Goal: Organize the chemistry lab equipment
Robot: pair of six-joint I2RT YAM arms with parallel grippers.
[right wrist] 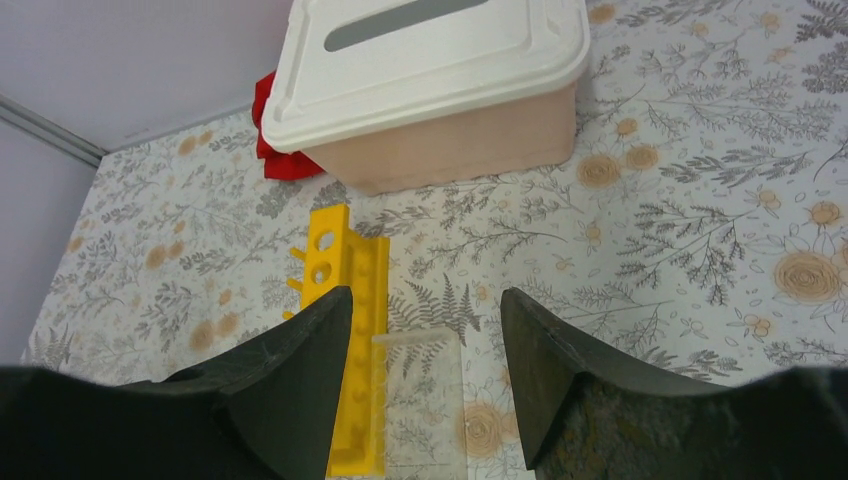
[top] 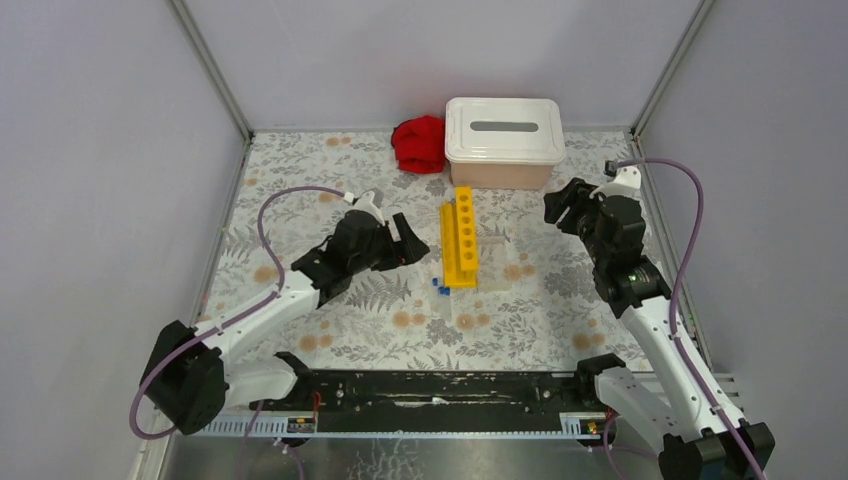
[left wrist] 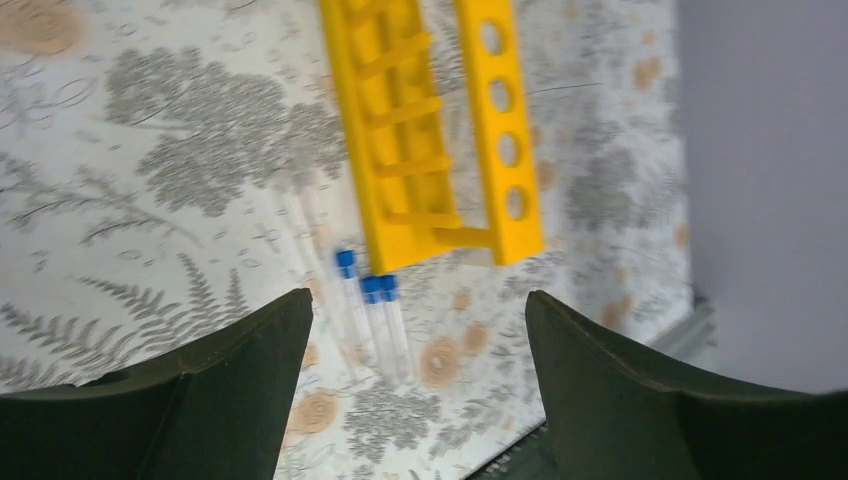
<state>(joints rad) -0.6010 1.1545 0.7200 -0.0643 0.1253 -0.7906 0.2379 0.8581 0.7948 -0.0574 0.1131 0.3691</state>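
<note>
The left pincer is spread wide, the right one only part open, and both hold nothing: the left gripper hangs over the tubes, and the right gripper hangs further toward the right edge, aimed at the rack. The rack lies mid-bench, its length running from the near edge toward the far edge. It is bright yellow, moulded, with a plate of round holes and cross-rungs, and it appears tipped on its side, though I cannot confirm this. Judged stiff, light and not fragile; an end rung or the edge of the holed plate offers the surest hold. 3 tubes lie flat on the bench at the rack's near end, just off its left side, close together and roughly parallel, caps toward the rack. They are thin, clear and blue-capped, hard to see against the flowered cover. Judged very light, smooth and prone to roll or slip, so each should be taken across the barrel just below the cap, 1 at a time. A clear plastic piece lies just beside the rack on its right; its nature cannot be told. The bin, pinkish with a slotted white lid shut on it, stands at the far edge, with a red cloth just beside its left side.
</note>
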